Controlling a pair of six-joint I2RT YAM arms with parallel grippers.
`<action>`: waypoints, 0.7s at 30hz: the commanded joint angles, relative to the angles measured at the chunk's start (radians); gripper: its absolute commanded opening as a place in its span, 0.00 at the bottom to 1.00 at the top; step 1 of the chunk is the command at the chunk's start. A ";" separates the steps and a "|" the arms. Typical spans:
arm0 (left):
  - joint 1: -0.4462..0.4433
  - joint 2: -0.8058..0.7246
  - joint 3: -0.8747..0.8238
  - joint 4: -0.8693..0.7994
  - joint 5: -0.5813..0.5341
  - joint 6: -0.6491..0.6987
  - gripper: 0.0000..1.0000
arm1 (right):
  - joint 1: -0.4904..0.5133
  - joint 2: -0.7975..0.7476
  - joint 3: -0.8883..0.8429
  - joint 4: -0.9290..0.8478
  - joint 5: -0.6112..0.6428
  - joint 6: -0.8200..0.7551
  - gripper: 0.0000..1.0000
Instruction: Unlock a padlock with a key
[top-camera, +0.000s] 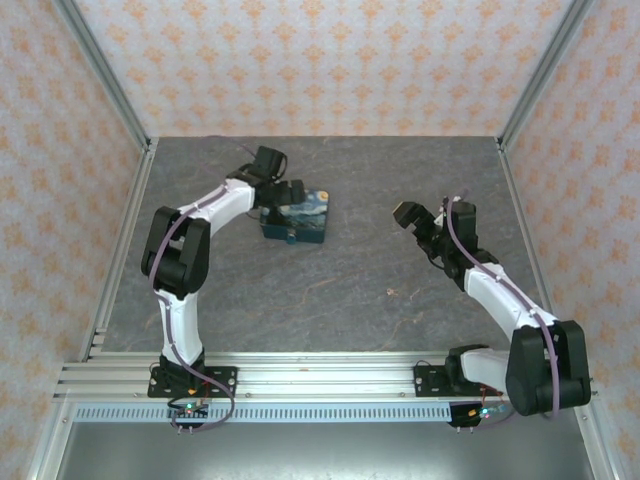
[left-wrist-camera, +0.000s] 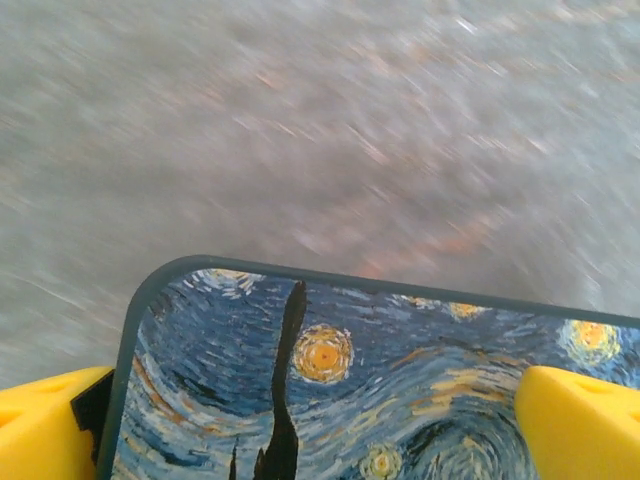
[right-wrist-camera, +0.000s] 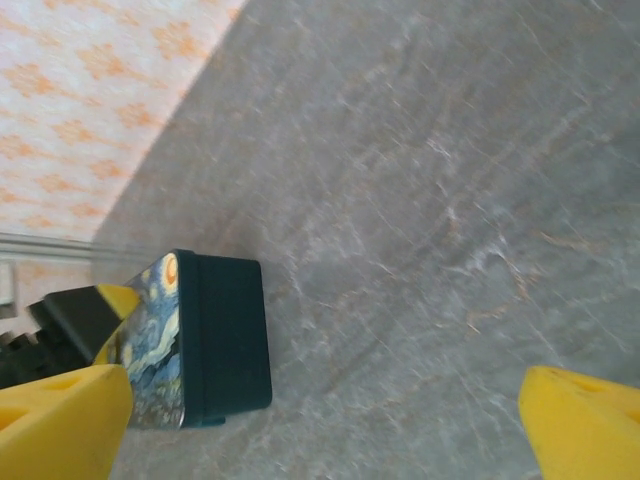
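Where the left end effector gapes, a night-sky-printed box lies.

Box: blue swirled night-sky print, yellow orbs, one black spire shape; side dark teal. Table: grey, marbled, faint pale veins. Walls: cream with orange floral repeat. Arms: white, black joints. Yellow fingers on left gripper and right gripper.
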 joint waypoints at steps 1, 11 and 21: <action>-0.099 0.010 -0.124 -0.058 0.020 -0.145 1.00 | 0.004 0.048 0.040 -0.126 0.021 -0.043 0.99; -0.172 -0.224 -0.242 -0.057 -0.119 -0.287 1.00 | 0.026 0.059 0.092 -0.257 -0.054 -0.071 0.99; -0.172 -0.390 -0.397 0.033 -0.021 -0.284 1.00 | 0.176 0.058 0.060 -0.149 -0.039 0.046 0.99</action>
